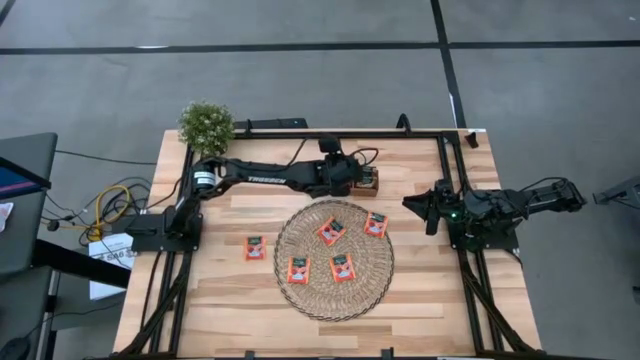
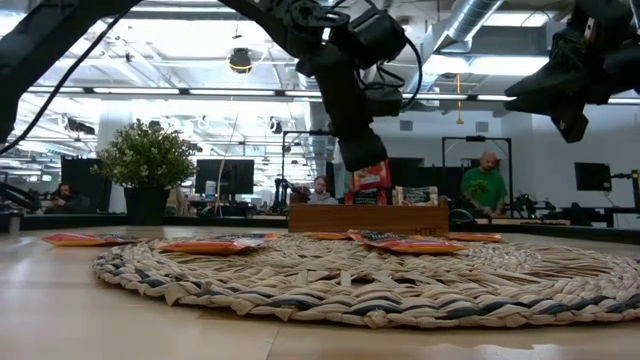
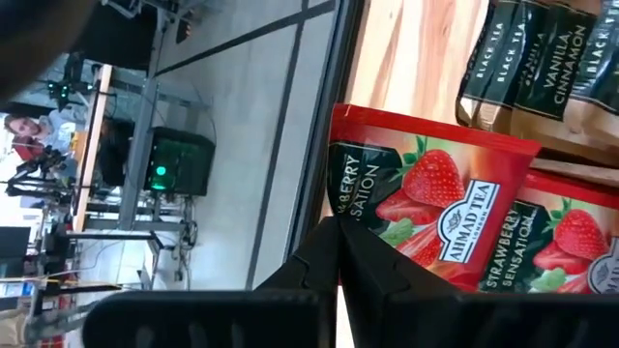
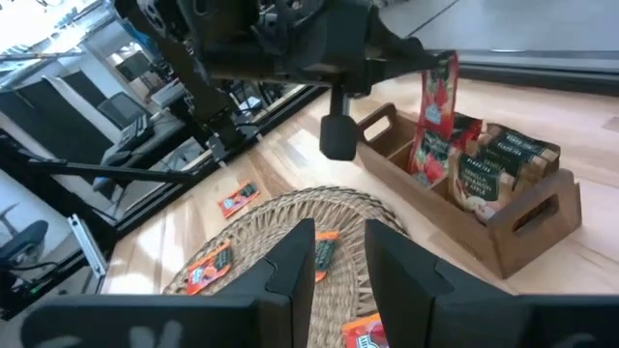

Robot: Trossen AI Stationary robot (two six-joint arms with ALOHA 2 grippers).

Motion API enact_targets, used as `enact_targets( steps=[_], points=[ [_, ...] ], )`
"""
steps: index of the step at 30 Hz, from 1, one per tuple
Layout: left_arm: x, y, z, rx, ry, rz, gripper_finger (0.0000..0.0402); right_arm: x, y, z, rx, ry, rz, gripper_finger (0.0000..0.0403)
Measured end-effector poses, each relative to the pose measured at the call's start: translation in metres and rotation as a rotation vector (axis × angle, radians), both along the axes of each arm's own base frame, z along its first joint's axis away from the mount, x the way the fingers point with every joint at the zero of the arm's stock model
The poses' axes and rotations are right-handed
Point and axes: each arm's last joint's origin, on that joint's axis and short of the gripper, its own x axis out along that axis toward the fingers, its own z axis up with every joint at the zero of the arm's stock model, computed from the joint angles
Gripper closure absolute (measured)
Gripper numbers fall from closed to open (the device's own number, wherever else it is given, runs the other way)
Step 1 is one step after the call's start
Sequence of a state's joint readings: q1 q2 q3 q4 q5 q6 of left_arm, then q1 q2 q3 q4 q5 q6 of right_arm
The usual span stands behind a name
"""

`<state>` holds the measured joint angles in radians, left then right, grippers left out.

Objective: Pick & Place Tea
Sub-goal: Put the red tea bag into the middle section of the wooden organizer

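Reaching over wooden tray [image 4: 484, 184], left end effector [image 4: 426, 68] pinching red sachet [image 4: 435, 116] upright.

1. This is an open-plan office or robotics lab rather than a home.
2. The low view shows a high industrial ceiling with exposed ducts [image 2: 470, 25] and rows of strip lights.
3. Desks with dark monitors [image 2: 222, 176] stand behind the tabletop [image 1: 250, 300], and people [image 2: 486, 185] sit or stand at them.
4. The high view shows a smooth grey floor, loose cables [image 1: 105, 210] on it, and a black metal frame [image 1: 470, 290] bolted around the wooden tabletop.
5. A small potted plant [image 1: 206, 124] sits at one corner.
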<state>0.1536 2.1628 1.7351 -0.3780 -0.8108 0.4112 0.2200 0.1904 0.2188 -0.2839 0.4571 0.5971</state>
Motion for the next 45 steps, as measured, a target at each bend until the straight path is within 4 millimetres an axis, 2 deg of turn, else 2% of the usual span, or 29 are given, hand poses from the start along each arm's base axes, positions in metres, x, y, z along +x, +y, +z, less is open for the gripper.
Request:
enact_targets(
  steps=[6, 11, 16, 30, 45],
  points=[
    [-0.003, -0.012, -0.012, 0.011, 0.027, 0.004, 0.0401, 0.0, 0.0, 0.0, -0.001, 0.001, 0.005, 0.0317],
    [-0.009, -0.016, -0.031, 0.059, 0.053, 0.017, 0.0401, 0.0, 0.0, 0.0, -0.001, 0.001, 0.006, 0.0317],
    [-0.009, -0.017, -0.036, 0.084, 0.023, 0.02, 0.0401, 0.0, 0.0, 0.0, -0.001, 0.0, 0.006, 0.0317],
    [-0.005, -0.039, -0.036, 0.052, -0.004, -0.052, 0.0401, 0.0, 0.0, 0.0, 0.0, 0.001, 0.008, 0.0317],
    [-0.009, -0.024, -0.038, 0.073, 0.029, 0.003, 0.0401, 0.0, 0.0, 0.0, 0.007, -0.002, 0.007, 0.0317]
  ],
)
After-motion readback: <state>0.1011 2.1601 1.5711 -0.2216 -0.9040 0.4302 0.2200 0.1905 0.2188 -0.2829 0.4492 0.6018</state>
